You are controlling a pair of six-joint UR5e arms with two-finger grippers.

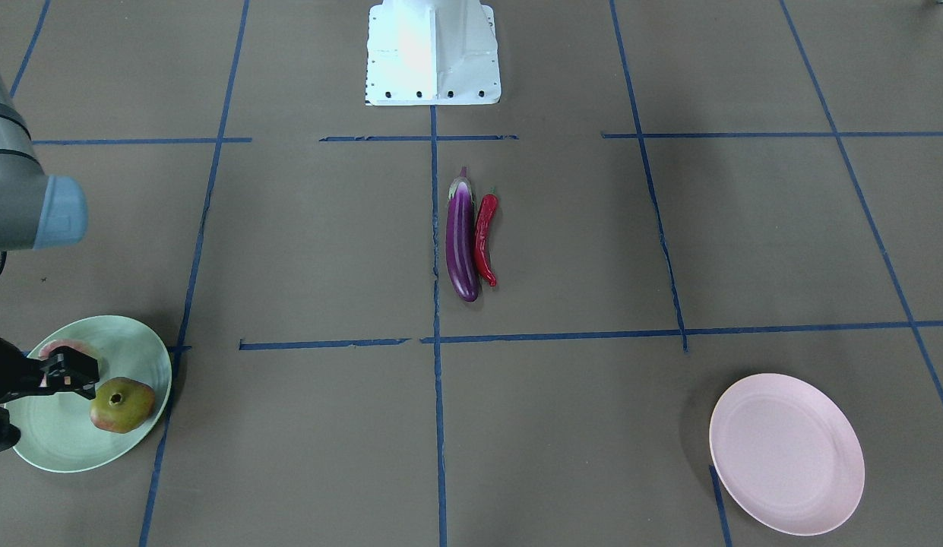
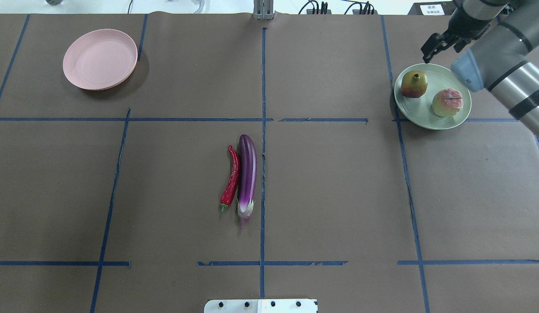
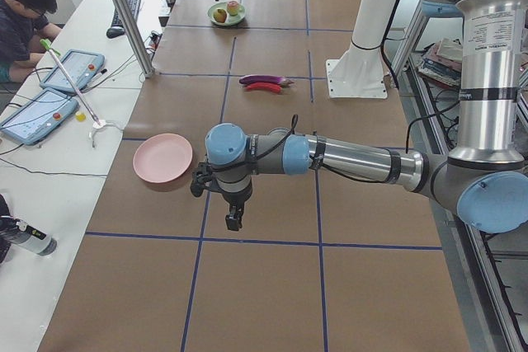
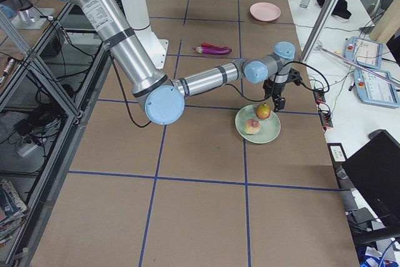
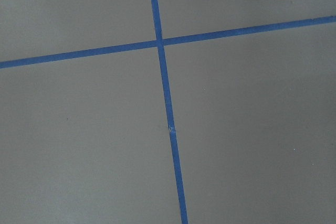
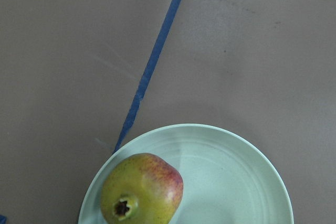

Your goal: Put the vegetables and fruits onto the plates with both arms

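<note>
The purple eggplant and the red chili pepper lie side by side, touching, at the table's middle. The pomegranate and the peach both rest on the mint green plate. My right gripper hovers well above the plate's far rim beside the pomegranate, open and empty. The pink plate is empty. My left gripper hangs over bare table near the pink plate; I cannot tell whether it is open or shut.
The white base block stands at the robot's edge of the table. Blue tape lines cross the brown mat. An operator sits at a side table with tablets, and a metal post stands by the table's edge.
</note>
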